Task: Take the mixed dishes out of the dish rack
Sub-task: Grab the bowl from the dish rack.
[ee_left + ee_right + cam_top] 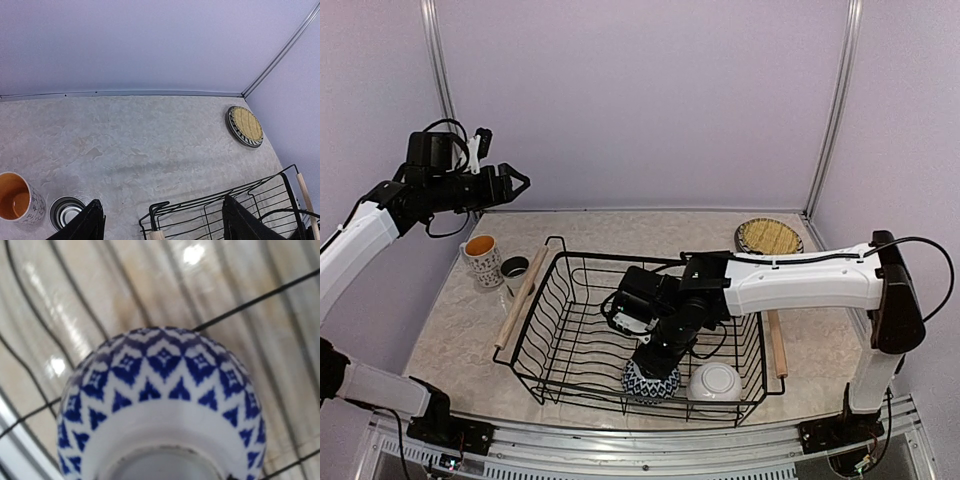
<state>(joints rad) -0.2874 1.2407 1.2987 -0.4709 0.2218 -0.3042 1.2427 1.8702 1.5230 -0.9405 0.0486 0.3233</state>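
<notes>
The black wire dish rack (570, 330) holds an upturned blue-patterned bowl (651, 384) and an upturned white bowl (714, 382) at its near edge. My right gripper (660, 358) is down on the blue-patterned bowl, which fills the right wrist view (162, 390); its fingers are hidden there. My left gripper (523, 183) is open and empty, high above the table's far left. Below it stand the tall patterned cup with orange inside (480, 258) and the small silver-rimmed dark cup (514, 268). The woven yellow mat (769, 236) lies on the striped plate (235, 131) at the far right.
The rack's wooden handles lie along its left (520, 298) and right (777, 343) sides. In the left wrist view the orange cup (15, 202), the other cup (65, 210) and the rack's corner (225, 207) show below my open fingers (90, 222). Walls close the back and sides.
</notes>
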